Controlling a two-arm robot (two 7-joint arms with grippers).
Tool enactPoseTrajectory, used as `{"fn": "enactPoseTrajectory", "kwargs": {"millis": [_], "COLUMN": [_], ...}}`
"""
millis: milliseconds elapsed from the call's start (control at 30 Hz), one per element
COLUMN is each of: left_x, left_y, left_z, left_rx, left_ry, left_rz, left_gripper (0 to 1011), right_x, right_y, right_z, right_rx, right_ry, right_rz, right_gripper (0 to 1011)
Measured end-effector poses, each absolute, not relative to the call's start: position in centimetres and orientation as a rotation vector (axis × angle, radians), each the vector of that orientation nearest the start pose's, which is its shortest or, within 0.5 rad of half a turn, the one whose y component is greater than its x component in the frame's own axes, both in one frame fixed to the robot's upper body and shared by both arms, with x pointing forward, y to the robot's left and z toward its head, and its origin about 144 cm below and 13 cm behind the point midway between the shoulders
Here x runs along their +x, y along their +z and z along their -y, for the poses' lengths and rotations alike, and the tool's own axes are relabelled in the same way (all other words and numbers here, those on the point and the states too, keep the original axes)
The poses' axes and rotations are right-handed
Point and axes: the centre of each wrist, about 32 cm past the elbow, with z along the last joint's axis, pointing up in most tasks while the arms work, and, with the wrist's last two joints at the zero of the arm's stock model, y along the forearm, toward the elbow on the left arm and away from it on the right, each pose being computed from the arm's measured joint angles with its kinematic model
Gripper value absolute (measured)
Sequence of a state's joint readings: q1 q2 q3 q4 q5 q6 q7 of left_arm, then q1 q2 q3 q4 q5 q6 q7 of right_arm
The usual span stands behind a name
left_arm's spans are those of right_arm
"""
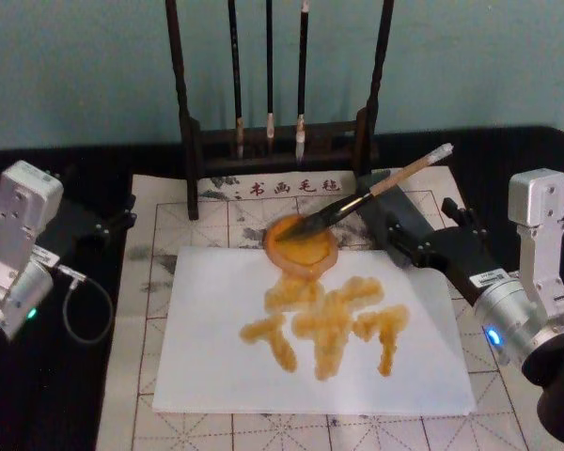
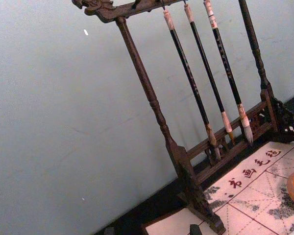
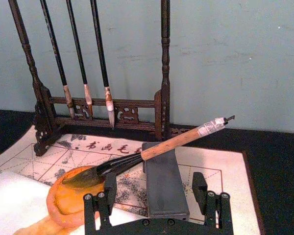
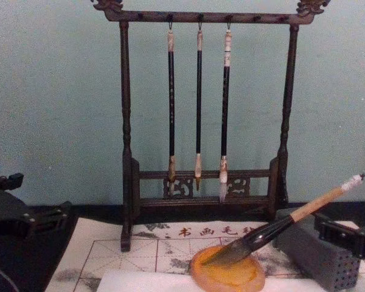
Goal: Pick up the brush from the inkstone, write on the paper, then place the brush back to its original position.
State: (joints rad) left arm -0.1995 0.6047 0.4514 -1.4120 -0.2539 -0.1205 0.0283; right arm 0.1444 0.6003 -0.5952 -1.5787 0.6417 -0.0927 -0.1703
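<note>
Brush (image 1: 371, 193) lies free beyond my right gripper's (image 3: 158, 195) spread fingers, tuft in the inkstone (image 1: 302, 246) at centre frame, handle on the grey block (image 3: 162, 181). Paper (image 1: 216, 348) already carries strokes, so I judge replacement done; next, retreat. Left gripper parked lower left, fingers unreadable.

At twelve o'clock we see a dark rack (image 1: 278, 141) holding three thin brushes (image 1: 269, 70). At two o'clock lies a grey block (image 3: 162, 182) on the gridded mat (image 1: 160, 211), which covers the black surface (image 1: 85, 395).

The brush (image 3: 152, 149) lies tip-down in the inkstone (image 3: 71, 196), handle propped on a grey block (image 3: 164, 183), ahead of the open fingers (image 3: 108, 188).
</note>
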Motion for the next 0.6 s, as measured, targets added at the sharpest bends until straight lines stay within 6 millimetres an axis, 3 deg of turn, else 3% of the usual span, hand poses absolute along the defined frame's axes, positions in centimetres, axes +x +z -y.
{"fn": "enactPoseTrajectory", "kwargs": {"millis": [600], "left_x": [48.86], "left_y": [113.98], "left_z": [-30.97], "left_rx": [0.304], "left_ry": [1.248], "left_rz": [0.285], "left_gripper": [1001], "right_x": [45.05], "right_y": [113.61], "right_z": [24.29], "right_rx": [-0.067], "right_ry": [-1.252], "right_rz": [-0.098], "right_gripper": [1000]}}
